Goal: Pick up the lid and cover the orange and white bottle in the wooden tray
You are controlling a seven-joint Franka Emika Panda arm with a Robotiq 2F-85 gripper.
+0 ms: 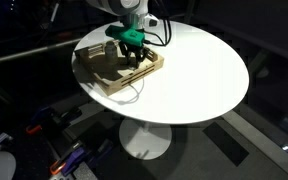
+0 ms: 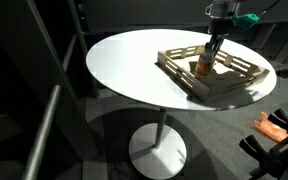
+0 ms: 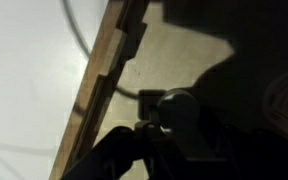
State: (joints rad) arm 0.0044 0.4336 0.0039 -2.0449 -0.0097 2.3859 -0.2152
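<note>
The wooden tray (image 1: 109, 88) (image 2: 184, 80) sits near the edge of the round white table (image 1: 194, 70) (image 2: 124, 65). The orange and white bottle (image 2: 202, 69) stands upright inside the tray. My gripper (image 1: 134, 58) (image 2: 208, 57) reaches down into the tray, beside the bottle. In the dark wrist view the fingers (image 3: 169, 125) close around a small rounded pale thing, the lid (image 3: 179, 103). The tray's rim (image 3: 99, 70) runs along the left. In the second exterior view the lid is hidden by the fingers.
A thin dark cable (image 3: 89, 50) curves across the tray rim and trails onto the table (image 1: 134, 92). The table stands on a white pedestal (image 2: 156, 150). Orange and black gear (image 2: 274, 128) lies on the floor. Clutter (image 1: 4, 160) lies beside the table's base.
</note>
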